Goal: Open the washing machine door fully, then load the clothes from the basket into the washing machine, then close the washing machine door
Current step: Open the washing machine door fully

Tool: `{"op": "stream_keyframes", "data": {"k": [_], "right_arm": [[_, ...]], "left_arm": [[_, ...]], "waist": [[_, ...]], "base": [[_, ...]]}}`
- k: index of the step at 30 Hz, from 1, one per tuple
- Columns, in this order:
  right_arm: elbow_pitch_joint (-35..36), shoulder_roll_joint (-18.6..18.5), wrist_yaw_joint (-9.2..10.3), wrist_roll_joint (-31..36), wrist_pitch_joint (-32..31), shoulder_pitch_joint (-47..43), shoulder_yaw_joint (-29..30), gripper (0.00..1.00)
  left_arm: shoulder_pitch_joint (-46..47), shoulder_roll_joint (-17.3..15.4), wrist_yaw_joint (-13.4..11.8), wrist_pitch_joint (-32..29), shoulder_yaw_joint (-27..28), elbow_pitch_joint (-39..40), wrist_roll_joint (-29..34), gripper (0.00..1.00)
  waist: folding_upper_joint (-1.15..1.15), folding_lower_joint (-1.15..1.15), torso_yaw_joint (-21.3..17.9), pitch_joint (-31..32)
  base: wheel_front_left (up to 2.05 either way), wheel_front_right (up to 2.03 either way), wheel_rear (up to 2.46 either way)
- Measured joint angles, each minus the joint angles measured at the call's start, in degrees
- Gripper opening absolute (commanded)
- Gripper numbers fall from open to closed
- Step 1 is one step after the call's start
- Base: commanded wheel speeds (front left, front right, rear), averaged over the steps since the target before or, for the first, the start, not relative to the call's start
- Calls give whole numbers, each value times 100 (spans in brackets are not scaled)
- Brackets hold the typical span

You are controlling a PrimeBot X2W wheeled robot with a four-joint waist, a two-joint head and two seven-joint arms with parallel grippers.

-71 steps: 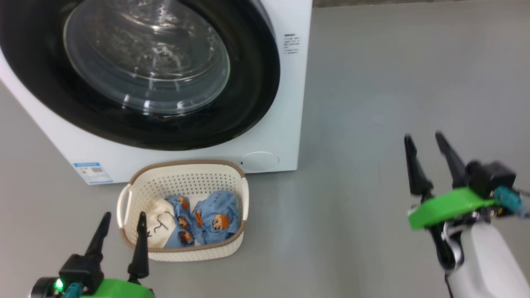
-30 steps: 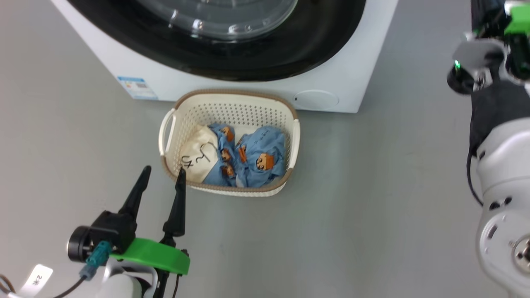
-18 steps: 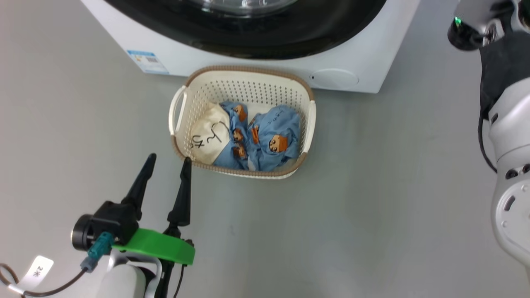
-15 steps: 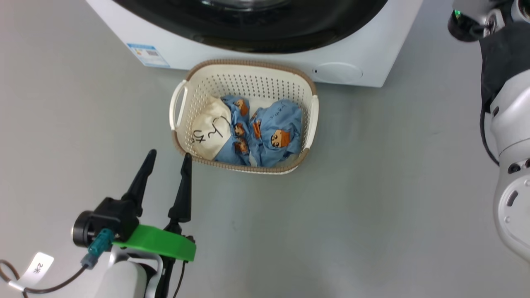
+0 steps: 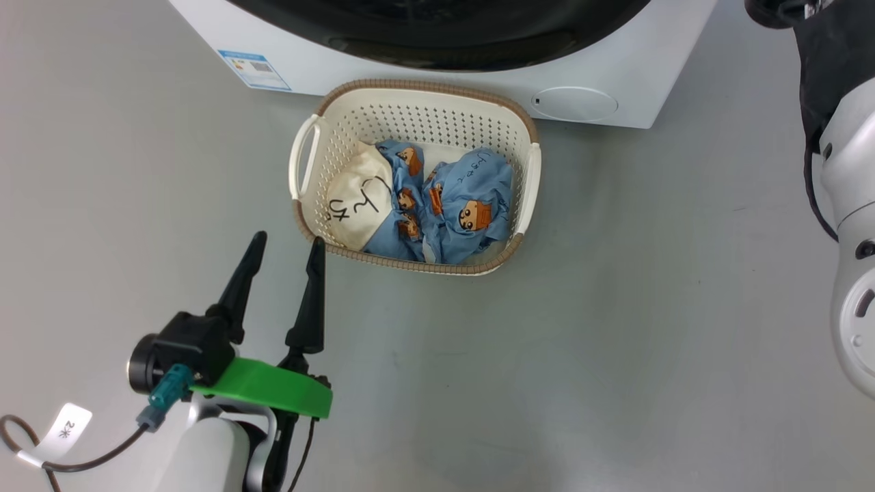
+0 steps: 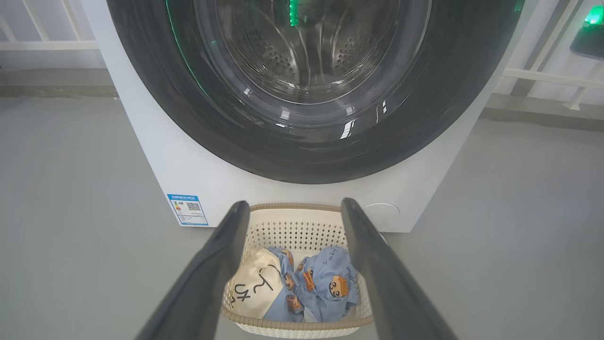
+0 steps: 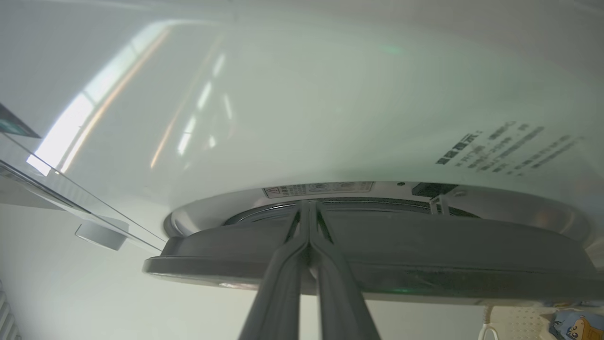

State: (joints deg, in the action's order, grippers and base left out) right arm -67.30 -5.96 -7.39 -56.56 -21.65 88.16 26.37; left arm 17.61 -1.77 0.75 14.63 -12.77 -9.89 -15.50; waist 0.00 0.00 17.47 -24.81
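The white washing machine (image 5: 615,61) stands at the top of the head view, with the black rim of its door (image 5: 444,41) just showing. The cream basket (image 5: 417,92) sits on the floor against it, holding the light-blue clothes (image 5: 472,198) and a cream scribbled piece (image 5: 355,198). My left gripper (image 5: 288,239) is open, low and just left of the basket's near corner. In the left wrist view my left gripper (image 6: 295,204) frames the basket (image 6: 292,208) below the door (image 6: 424,118). My right gripper (image 7: 309,204) is shut, its tips at the door's edge (image 7: 424,264), which stands slightly off the machine's front.
Grey floor spreads left, right and in front of the basket. My right arm (image 5: 847,171) reaches up along the right edge of the head view. A blue label sticker (image 5: 254,68) and a round white flap (image 5: 574,104) mark the machine's lower front. White railings (image 6: 47,45) stand behind it.
The head camera has tilted down, so the machine slid up the picture. My right gripper, open at lower right before, has reached forward out of view past the top right corner. The left gripper stays open.
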Motion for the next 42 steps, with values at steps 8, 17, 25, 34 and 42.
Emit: {"op": "stream_keyframes", "data": {"k": [8,17,25,34,42], "right_arm": [[-289,-59,0,229,53,236,-7,0],[-466,-102,0,309,93,463,13,0],[-625,-215,-1,405,211,580,52,0],[-740,-282,0,466,23,699,99,0],[-736,-419,-1,661,-814,712,100,0]], "left_arm": [[-1,1,-1,0,-75,1,-99,100],[-1,1,-51,0,-176,5,-185,100],[0,3,-101,0,-265,30,-257,100],[3,5,-110,0,-311,82,-313,100],[47,7,-152,0,-315,91,-346,100]], "waist": [[0,0,70,-98],[0,0,136,-187],[0,0,217,-301],[0,0,276,-420],[0,0,287,-401]], "base": [[0,0,0],[0,0,0],[0,0,0],[0,0,0],[0,0,0]]}}
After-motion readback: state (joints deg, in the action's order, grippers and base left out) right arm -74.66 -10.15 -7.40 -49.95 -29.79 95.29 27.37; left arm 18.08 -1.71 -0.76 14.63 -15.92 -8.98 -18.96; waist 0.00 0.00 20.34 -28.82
